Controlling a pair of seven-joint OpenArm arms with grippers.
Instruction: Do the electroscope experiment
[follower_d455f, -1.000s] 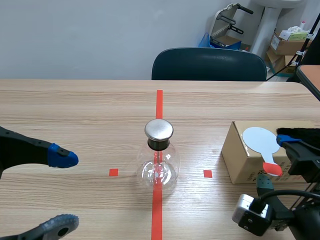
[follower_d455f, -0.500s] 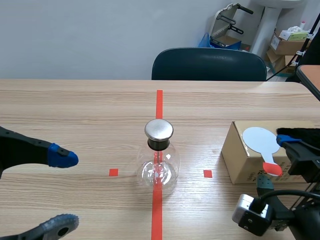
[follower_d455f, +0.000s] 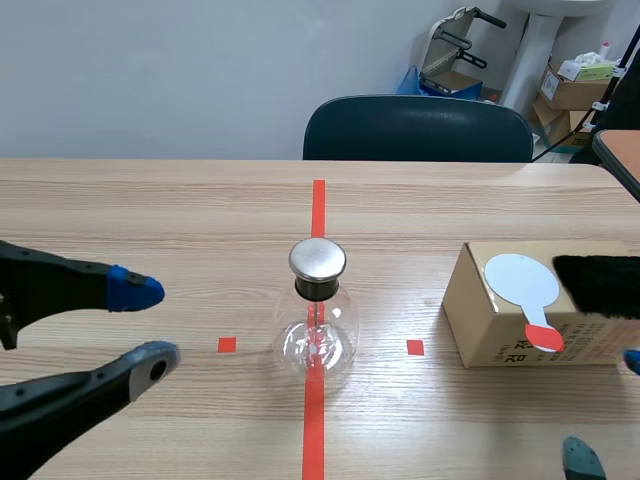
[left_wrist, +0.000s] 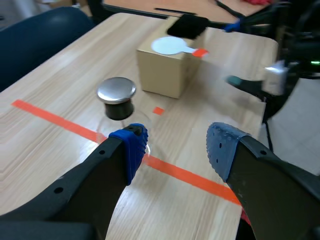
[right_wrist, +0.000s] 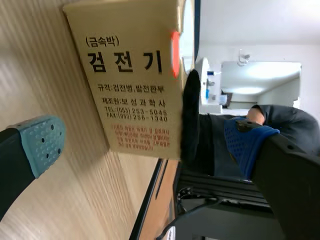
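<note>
- blue-padded fingers of the left gripper (left_wrist: 175, 150) stand partly closed and hold nothing. the right gripper (right_wrist: 144, 144) is spread and empty too, facing the side of the cardboard box (right_wrist: 135, 85).
- the glass electroscope flask (follower_d455f: 318, 330) stands upright on the red centre line, just ahead of the left gripper and untouched, with its metal cap (follower_d455f: 318, 259) on.
- a thin rod hangs inside the flask; its leaves are too small to make out.
- the box is closed and its contents are hidden. a white disc paddle (follower_d455f: 519, 281) and black fur (follower_d455f: 600, 285) lie on top.
- risk: a sideways nudge from a finger could tip the round flask, and a clumsy grab could push the paddle off the box.
</note>
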